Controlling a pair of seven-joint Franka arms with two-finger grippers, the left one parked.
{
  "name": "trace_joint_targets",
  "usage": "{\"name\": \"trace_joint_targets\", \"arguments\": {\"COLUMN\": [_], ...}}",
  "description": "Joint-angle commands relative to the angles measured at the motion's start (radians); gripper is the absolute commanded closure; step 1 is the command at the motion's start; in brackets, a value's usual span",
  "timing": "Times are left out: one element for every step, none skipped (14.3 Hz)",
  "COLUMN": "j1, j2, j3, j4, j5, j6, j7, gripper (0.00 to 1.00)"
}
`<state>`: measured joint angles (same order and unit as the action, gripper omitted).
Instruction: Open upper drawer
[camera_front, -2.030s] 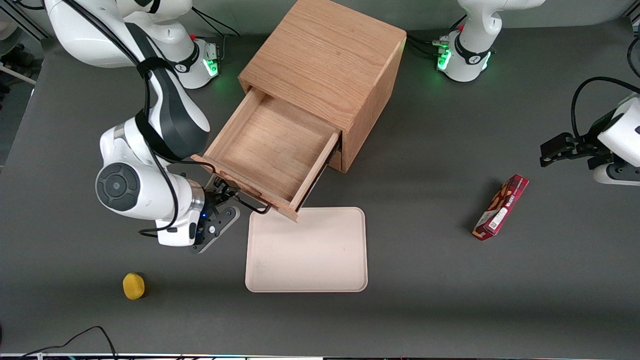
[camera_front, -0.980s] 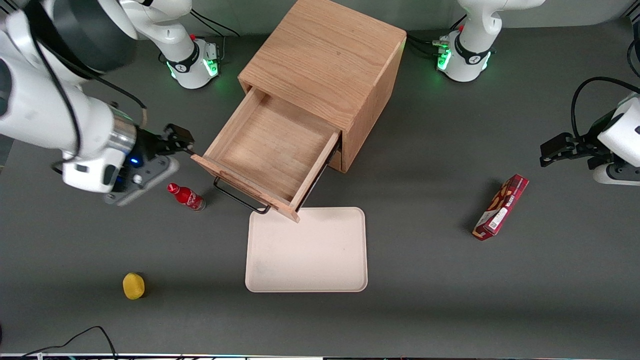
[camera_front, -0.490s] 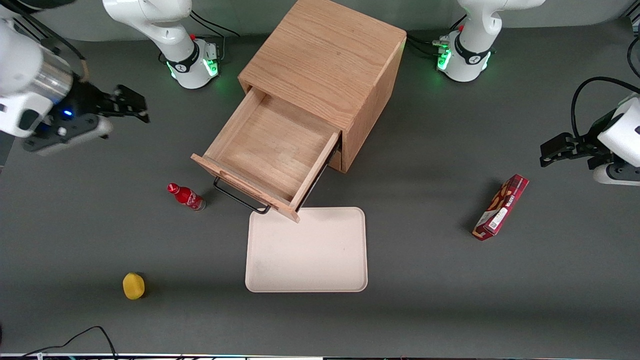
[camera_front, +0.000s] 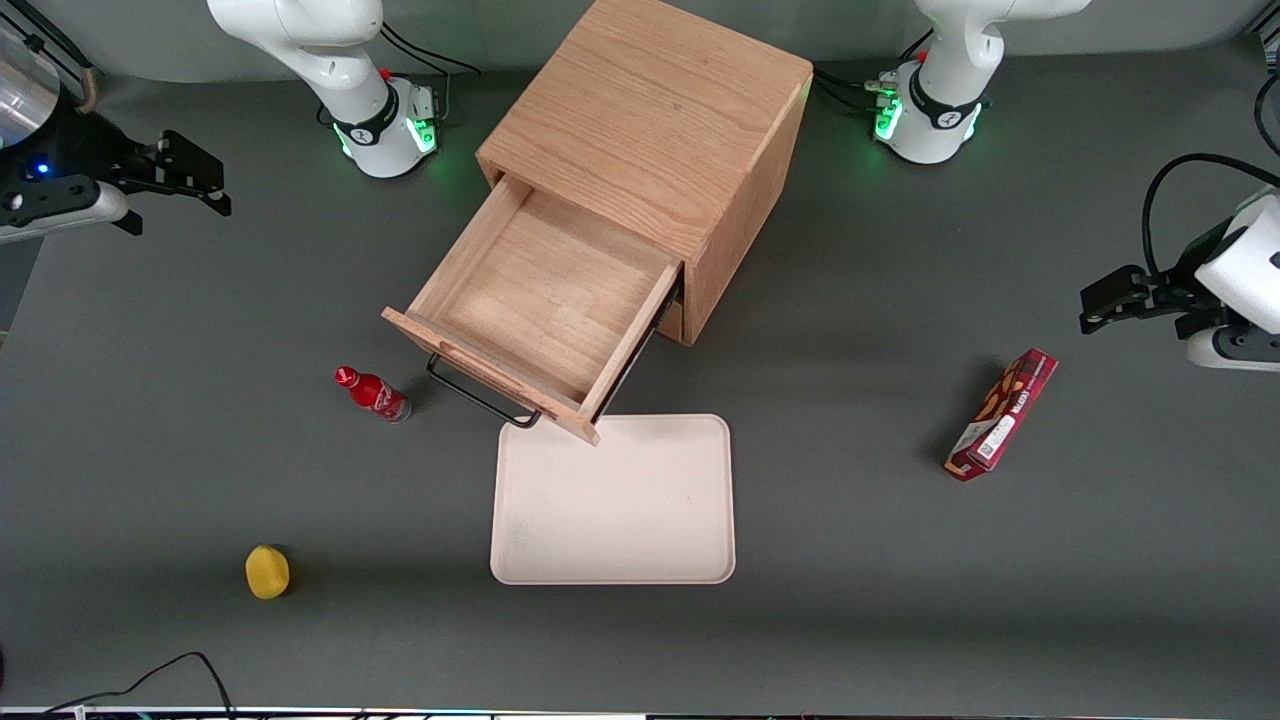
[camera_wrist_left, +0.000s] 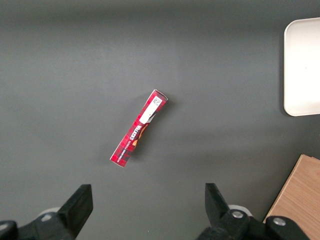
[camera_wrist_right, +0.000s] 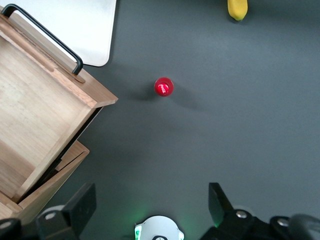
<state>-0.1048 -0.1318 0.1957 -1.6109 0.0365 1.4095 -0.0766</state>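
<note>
Hovering gripper (camera_front: 175, 175) above gray table (camera_front: 900, 600)

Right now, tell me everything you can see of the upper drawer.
The upper drawer is light oak, pulled far out of the cabinet, and shows a bare wood interior with nothing in it. A long black bar handle runs along its front. Its front corner overhangs the cream tray. The tool hangs open, well clear, toward the working arm's end.
</note>
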Motion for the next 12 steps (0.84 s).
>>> {"name": "trace_joint_targets", "arguments": {"j1": [-0.013,-0.03,-0.026,-0.012,0.031,0.081,0.146,0.169,0.177,0.168,0.166,0.166], "j2": [-0.022,-0.02,-0.022,-0.022,-0.022,-0.019,-0.011,-0.009,-0.009,-0.005,-0.003,-0.003], "j3": [-0.007,-0.012,-0.019,-0.039,-0.07,-0.103,-0.137,-0.171,-0.188,-0.19,-0.191,-0.191], "j4": [-0.056,-0.067,-0.081,-0.087,-0.087,-0.087,-0.08,-0.073,-0.061,-0.043,-0.041,-0.043], "j5": [0.011,0.041,0.042,0.037,0.033,0.011,-0.024,-0.015,-0.001,0.006,0.006,0.006], "j6": [0.049,0.066,0.075,0.077,0.075,0.075,0.074,0.075,0.071,0.069,0.068,0.068], "j7": [0.015,0.009,0.011,0.008,0.012,0.026,0.175,0.204,0.181,0.143,0.112,0.106], "gripper": [0.0,0.0,0.0,0.0,0.0,0.0,0.0,0.0,0.0,0.0,0.0,0.0]}}
